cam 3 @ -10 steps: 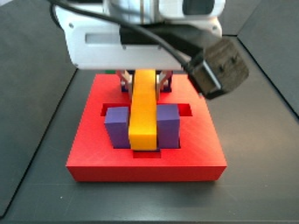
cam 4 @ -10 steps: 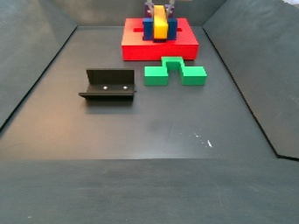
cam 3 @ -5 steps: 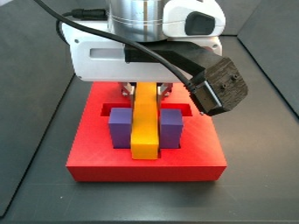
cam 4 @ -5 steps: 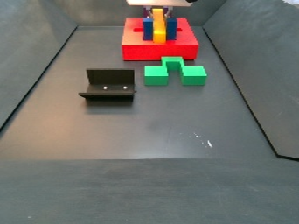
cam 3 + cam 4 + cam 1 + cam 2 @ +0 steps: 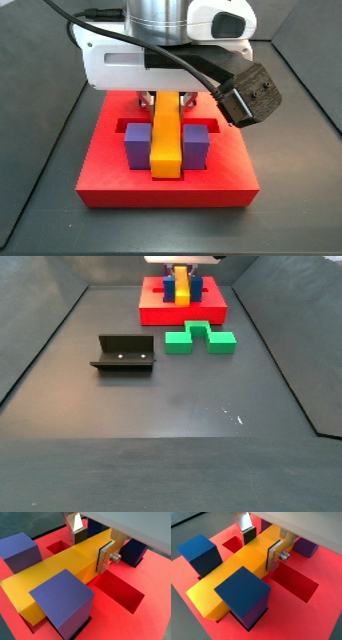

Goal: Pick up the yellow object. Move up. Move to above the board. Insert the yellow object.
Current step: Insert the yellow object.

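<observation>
The yellow object [image 5: 166, 135], a long bar with orange sides, lies in a slot of the red board [image 5: 167, 190], between two upright purple blocks [image 5: 136, 145]. My gripper [image 5: 167, 102] stands over the bar's far end with a finger on each long side, shut on it. Both wrist views show the bar [image 5: 60, 569] [image 5: 238, 567] low in the board [image 5: 150, 572] [image 5: 314, 567], with the gripper [image 5: 91, 552] [image 5: 260, 552] straddling it. One finger [image 5: 274, 557] presses its orange side. In a side view the bar [image 5: 181, 288], board [image 5: 181, 313] and gripper [image 5: 181, 272] sit at the far end.
A green block [image 5: 201, 338] lies on the dark floor just in front of the board. The fixture [image 5: 123, 353] stands to its left. Open recessed slots [image 5: 120, 592] show in the board beside the bar. Dark walls ring the floor.
The gripper has come down with the bar, which has sunk a little deeper between the purple blocks. Since half a second ago almost nothing has moved.
</observation>
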Motion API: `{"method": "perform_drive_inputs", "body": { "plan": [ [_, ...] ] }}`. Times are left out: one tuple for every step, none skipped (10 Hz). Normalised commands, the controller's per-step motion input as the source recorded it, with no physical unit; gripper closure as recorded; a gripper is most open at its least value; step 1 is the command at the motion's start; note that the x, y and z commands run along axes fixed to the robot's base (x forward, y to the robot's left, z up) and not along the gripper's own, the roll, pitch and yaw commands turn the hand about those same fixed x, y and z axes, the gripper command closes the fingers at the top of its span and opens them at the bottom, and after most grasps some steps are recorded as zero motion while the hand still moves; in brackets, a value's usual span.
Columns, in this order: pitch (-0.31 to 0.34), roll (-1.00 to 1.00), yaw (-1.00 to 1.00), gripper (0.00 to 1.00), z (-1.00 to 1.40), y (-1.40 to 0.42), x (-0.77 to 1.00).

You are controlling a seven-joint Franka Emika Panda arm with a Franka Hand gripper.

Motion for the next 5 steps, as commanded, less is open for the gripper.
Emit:
{"method": "perform_drive_inputs", "body": {
  "plan": [
    [0.0, 0.36, -0.04, 1.0, -0.17, -0.24, -0.27],
    [0.0, 0.38, -0.01, 1.0, -0.14, -0.24, -0.2],
    [0.0, 0.46, 0.0, 1.0, -0.17, -0.22, -0.15],
    [0.0, 0.47, 0.0, 1.0, -0.16, -0.21, -0.15],
    [0.003, 0.42, 0.0, 1.0, -0.2, -0.13, -0.07]
  ]
}}
